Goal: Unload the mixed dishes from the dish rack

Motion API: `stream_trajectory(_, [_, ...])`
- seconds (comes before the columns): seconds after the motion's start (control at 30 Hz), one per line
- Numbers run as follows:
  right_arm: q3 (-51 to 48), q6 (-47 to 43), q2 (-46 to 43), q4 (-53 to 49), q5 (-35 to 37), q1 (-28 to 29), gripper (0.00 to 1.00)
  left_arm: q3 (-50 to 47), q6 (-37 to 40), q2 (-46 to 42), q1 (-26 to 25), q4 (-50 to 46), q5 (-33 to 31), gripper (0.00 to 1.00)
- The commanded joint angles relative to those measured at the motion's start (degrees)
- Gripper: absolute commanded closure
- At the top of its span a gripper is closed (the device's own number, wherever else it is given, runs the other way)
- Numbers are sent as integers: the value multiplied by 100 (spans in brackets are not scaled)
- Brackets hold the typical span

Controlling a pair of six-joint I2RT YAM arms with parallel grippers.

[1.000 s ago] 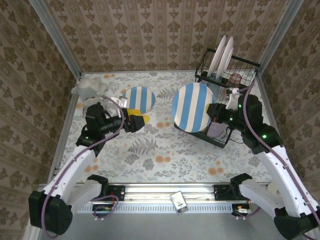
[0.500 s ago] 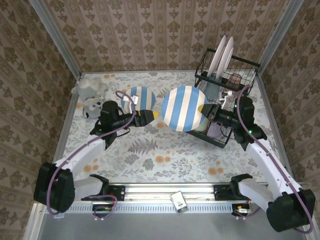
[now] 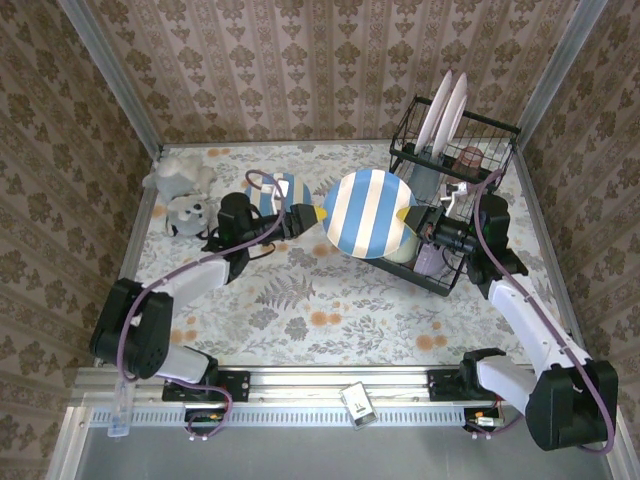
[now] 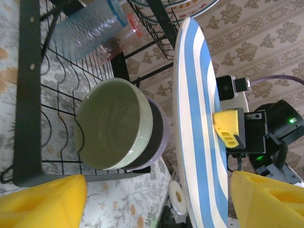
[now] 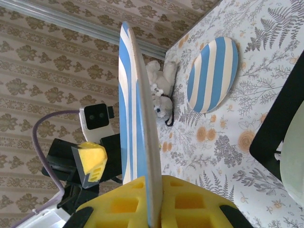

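Note:
A blue-and-white striped plate (image 3: 368, 213) hangs on edge above the table's middle. My right gripper (image 3: 408, 215) is shut on its right rim, and in the right wrist view the rim sits pinched between the yellow pads (image 5: 123, 204). My left gripper (image 3: 312, 216) is open and straddles the plate's left edge (image 4: 197, 142); one finger (image 4: 266, 199) is close to the striped face, the other (image 4: 38, 202) far off. The black dish rack (image 3: 478, 128) holds two upright plates (image 3: 443, 108), a pale green bowl (image 4: 111, 124) nested in a lavender bowl (image 4: 160, 135), and a bluish cup (image 4: 88, 31) beside a pink cup (image 4: 129, 35).
A second striped plate (image 3: 280, 192) lies flat on the floral table behind my left arm, also in the right wrist view (image 5: 213, 76). Plush toys (image 3: 182, 190) sit at the far left corner. Patterned walls close in the back and sides.
The right arm carried the striped plate leftward from the rack. The left arm reached right to meet it, and its jaws have narrowed around the plate's left edge.

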Motion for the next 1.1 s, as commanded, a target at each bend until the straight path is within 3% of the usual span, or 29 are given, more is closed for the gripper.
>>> stream_trajectory(0.0, [-7,174,26,557,-309,-44,100,220,-352,86,-149,646,157,25])
stream_trajectory(0.13, [-24,162,80,540,-293,-54,100,310,-218,95,-276,492,119,30])
stream_trajectory(0.27, [-28,147,90,513,-259,-54,100,365,-116,112,-378,275,16,43])
stream_trajectory(0.53, [-9,156,93,511,-231,-54,100,423,-169,52,-612,-250,-495,75])
stream_trajectory(0.7, [-20,200,90,581,-229,-45,100,415,-261,-95,-832,-672,-993,100])
stream_trajectory(0.97, [-18,209,39,612,-279,-36,100,285,-486,-381,-1032,-833,-1635,100])
stream_trajectory(1.07, [-34,167,-30,616,-307,-36,69,266,-570,-482,-1009,-804,-1724,100])
